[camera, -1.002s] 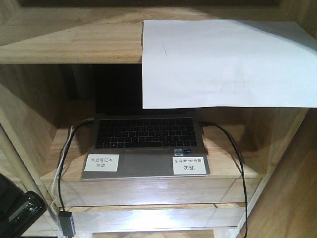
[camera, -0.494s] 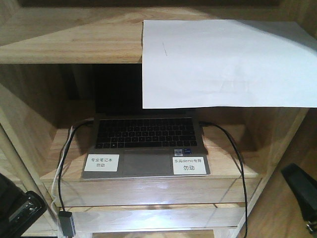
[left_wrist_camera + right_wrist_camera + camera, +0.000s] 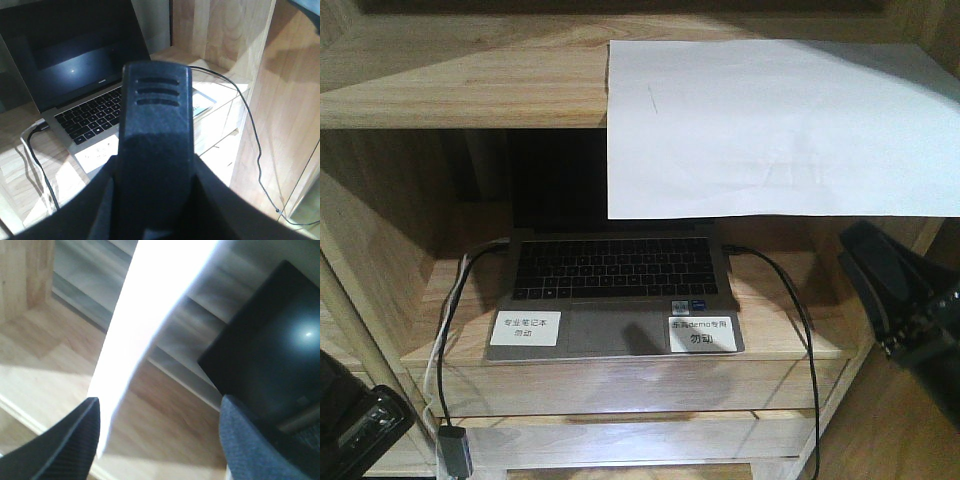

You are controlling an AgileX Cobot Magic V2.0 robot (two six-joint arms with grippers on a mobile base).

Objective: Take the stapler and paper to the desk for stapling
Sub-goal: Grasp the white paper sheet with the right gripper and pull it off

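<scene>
So the sheet-grab is what's being set up here, by the look of it. The paper (image 3: 770,130) is being held up by the upper shelf (image 3: 470,90), with its front part hanging free over the shelf lip, above the laptop (image 3: 615,280). The right gripper (image 3: 159,410) is being hovered at the right, just below that hanging edge. Its jaws are spread wide with nothing between them, and in its wrist view the sheet's edge is being framed between the two fingers. The left gripper (image 3: 155,115) is being held low at the left, jaws looking pressed together on nothing.

Tips, for what it's worth: the overhang is what should be getting pinched, not the part lying flat on the wood. One finger is best being slid under the free edge and one over it, well in from the corner, so the sheet isn't getting creased or torn. Then it should be getting drawn straight out, level, clear of the laptop and the cable (image 3: 790,300). The stapler isn't being shown in any view, and neither is the desk.
</scene>
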